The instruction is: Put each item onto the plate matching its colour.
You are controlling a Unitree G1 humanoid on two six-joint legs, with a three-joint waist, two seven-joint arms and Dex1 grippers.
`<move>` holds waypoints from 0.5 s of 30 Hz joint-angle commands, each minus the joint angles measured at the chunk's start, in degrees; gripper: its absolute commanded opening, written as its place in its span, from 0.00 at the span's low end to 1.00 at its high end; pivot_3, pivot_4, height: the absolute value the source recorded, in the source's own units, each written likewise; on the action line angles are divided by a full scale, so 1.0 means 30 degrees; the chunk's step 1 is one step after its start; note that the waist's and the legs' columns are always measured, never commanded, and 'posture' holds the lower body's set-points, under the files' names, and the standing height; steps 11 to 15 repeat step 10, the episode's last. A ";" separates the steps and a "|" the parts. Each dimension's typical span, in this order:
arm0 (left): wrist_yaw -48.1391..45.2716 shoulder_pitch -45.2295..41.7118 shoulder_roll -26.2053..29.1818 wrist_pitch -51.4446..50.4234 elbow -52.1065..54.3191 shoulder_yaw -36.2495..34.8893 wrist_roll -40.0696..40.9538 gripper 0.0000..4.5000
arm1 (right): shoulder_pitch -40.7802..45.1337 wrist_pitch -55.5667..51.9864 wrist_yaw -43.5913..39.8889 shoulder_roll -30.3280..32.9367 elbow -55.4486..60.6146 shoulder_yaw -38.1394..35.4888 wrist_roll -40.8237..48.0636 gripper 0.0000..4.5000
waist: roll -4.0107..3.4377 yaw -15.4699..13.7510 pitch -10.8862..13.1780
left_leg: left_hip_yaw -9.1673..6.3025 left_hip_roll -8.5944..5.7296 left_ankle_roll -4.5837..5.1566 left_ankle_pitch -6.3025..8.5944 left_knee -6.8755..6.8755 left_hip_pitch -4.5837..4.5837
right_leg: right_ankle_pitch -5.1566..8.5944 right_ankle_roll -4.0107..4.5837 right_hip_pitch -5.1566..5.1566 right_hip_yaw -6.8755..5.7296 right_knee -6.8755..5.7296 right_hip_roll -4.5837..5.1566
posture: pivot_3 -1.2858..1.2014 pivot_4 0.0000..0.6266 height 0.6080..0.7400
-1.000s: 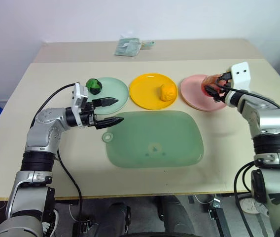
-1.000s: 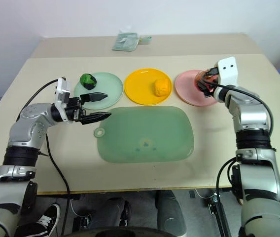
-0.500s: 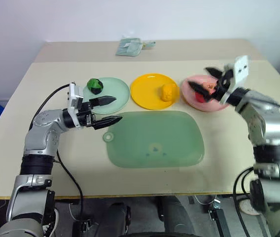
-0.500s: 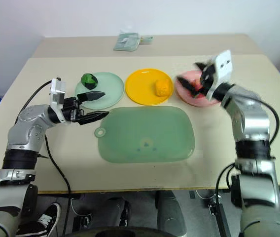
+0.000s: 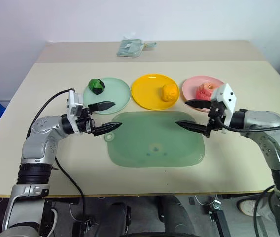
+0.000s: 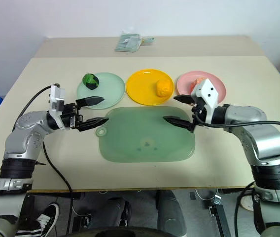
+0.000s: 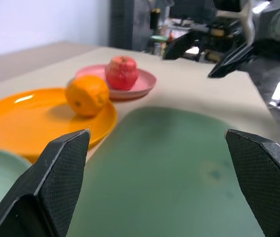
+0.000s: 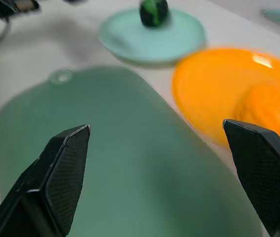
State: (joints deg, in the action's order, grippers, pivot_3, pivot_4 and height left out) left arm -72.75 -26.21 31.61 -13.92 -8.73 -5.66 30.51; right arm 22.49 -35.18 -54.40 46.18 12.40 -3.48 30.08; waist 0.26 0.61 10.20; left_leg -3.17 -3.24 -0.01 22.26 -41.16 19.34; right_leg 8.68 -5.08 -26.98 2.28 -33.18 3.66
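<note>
Scanning left to right, you have the left hand (image 5: 106,117) spread wide, the green ball (image 5: 96,85) on the mint plate (image 5: 116,94), the orange fruit (image 5: 169,92) on the yellow plate (image 5: 147,94), the apple (image 5: 204,90) on the pink plate (image 5: 192,88), and the right hand (image 5: 190,114) wide over the green mat (image 5: 155,140).

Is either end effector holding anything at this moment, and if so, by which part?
Nothing is held. The left end effector and right end effector are both open and empty above the green mat.
</note>
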 commanded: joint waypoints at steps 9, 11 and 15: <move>0.1730 0.0852 -0.0397 0.0067 0.2159 -0.0290 0.0388 1.00 | 0.2700 -0.0820 -0.0549 0.0050 -0.0445 0.0084 0.0468 0.98 | -0.0001 0.0053 0.0000 | 0.0008 0.0006 -0.0001 0.0000 0.0002 -0.0013 | 0.0000 0.0000 -0.0004 0.0007 0.0001 -0.0001 | 0.52 0.24 1.00; 0.1849 0.0987 -0.0351 0.0066 0.2313 -0.0305 0.0393 1.00 | 0.3016 -0.0746 -0.0695 -0.0017 -0.0729 0.0145 0.0451 0.98 | -0.0001 0.0053 0.0000 | 0.0004 0.0009 -0.0002 -0.0001 0.0003 -0.0013 | 0.0000 0.0000 -0.0004 0.0005 0.0006 -0.0004 | 0.52 0.24 1.00; 0.1849 0.0987 -0.0351 0.0066 0.2313 -0.0305 0.0393 1.00 | 0.3016 -0.0746 -0.0695 -0.0017 -0.0729 0.0145 0.0451 0.98 | -0.0001 0.0053 0.0000 | 0.0004 0.0009 -0.0002 -0.0001 0.0003 -0.0013 | 0.0000 0.0000 -0.0004 0.0005 0.0006 -0.0004 | 0.52 0.24 1.00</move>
